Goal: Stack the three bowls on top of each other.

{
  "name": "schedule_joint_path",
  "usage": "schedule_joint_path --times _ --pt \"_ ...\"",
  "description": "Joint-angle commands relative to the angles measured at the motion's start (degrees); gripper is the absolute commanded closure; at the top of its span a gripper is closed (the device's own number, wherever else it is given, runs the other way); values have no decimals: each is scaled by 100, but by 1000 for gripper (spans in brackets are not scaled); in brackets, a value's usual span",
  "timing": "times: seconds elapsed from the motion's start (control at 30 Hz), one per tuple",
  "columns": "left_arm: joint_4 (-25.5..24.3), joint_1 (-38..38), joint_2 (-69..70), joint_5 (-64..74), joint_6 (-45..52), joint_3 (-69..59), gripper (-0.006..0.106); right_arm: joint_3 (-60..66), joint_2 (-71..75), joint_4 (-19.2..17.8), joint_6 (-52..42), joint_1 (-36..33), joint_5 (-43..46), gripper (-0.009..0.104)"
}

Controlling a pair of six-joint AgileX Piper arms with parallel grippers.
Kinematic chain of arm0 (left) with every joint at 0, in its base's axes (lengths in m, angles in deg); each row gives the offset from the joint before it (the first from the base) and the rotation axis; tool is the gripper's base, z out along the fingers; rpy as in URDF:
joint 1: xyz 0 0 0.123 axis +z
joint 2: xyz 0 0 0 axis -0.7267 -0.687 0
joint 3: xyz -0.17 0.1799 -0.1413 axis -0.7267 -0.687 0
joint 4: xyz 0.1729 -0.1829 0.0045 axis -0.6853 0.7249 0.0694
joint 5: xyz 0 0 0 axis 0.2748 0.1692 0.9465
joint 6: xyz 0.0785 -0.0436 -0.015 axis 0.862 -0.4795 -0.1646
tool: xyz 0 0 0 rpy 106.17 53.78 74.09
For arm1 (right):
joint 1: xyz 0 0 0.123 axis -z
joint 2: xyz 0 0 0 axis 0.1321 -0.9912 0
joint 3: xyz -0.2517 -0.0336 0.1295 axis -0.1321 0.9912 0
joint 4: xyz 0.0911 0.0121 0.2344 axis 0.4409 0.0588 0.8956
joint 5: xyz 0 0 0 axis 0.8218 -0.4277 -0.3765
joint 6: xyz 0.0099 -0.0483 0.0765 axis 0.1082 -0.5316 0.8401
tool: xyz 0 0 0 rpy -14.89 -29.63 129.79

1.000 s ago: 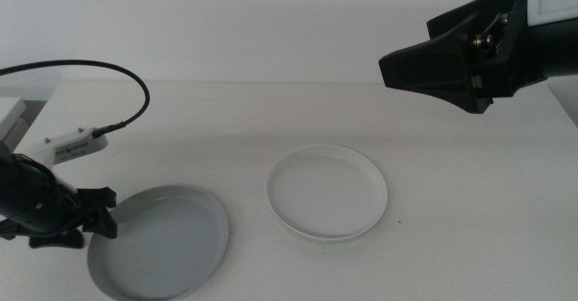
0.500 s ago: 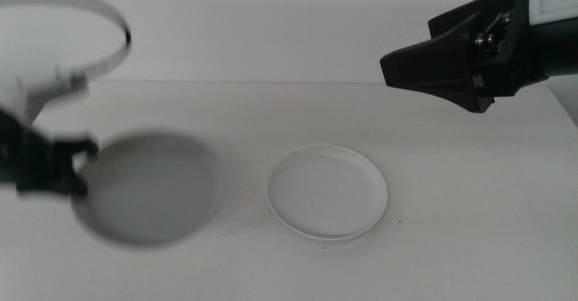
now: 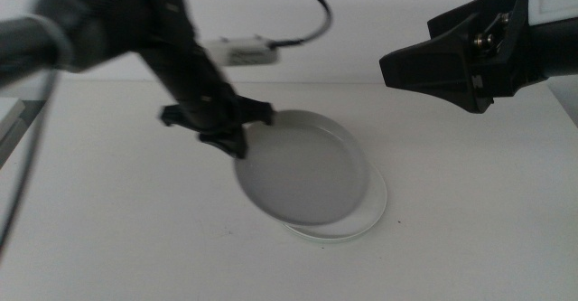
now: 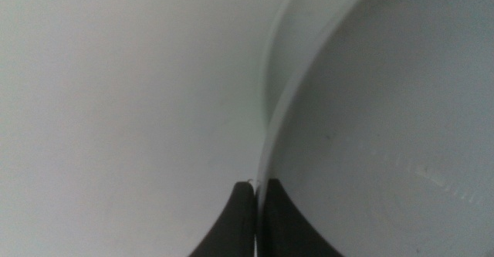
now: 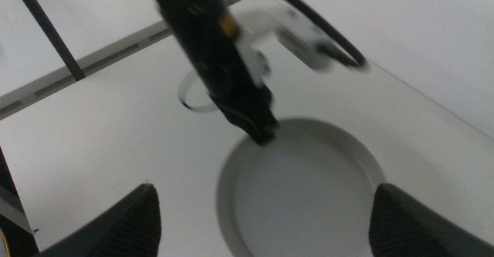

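My left gripper (image 3: pixel 230 143) is shut on the back-left rim of the grey bowl (image 3: pixel 302 170) and holds it tilted just over the white bowl (image 3: pixel 366 218), which shows only as a crescent at the right and front. In the left wrist view the two jaws (image 4: pixel 257 211) pinch the grey bowl's (image 4: pixel 386 133) rim. The right wrist view looks down on the grey bowl (image 5: pixel 309 187) and the left gripper (image 5: pixel 258 122). My right gripper (image 3: pixel 386 70) hangs open and empty high at the back right. I cannot make out a mint green bowl.
The white table (image 3: pixel 108 229) has bare room at the left and front. The left arm's black cable (image 3: pixel 312 3) loops above the back of the table. A table edge and a dark bar (image 5: pixel 46 33) show in the right wrist view.
My left gripper has lifted the grey bowl from the front left and swung it to the right, over the white bowl. The right arm has not moved.
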Motion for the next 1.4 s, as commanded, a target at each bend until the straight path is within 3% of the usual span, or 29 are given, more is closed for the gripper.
schedule_joint_path --times 0.0,0.53,0.67,0.77,0.83,0.93,1.1,1.17,1.37 --pt "-115 -168 -294 -62 -158 357 102 -2 27 39 -9 -5 54 9" --pt "-45 -466 -1105 -755 -52 659 100 -2 27 39 -9 -5 54 9" --pt "-50 -466 -1105 -805 -24 691 85 -2 27 39 -9 -5 54 9" --pt "-137 -454 -1016 -691 129 715 59 -2 27 39 -9 -5 54 9" --pt "-383 -443 -840 -569 98 715 39 -2 27 39 -9 -5 54 9" --pt "-1256 -352 -235 -391 -436 624 6 -2 27 39 -9 -5 54 9" --pt "-2862 -61 1741 -921 -1685 -634 7 -2 27 39 -9 -5 54 9" --pt "-3203 136 2710 -1533 -1887 -1467 7 -2 27 39 -9 -5 54 9" --pt "-3105 1016 5045 -2797 -1850 -3505 7 -2 27 39 -9 -5 54 9"
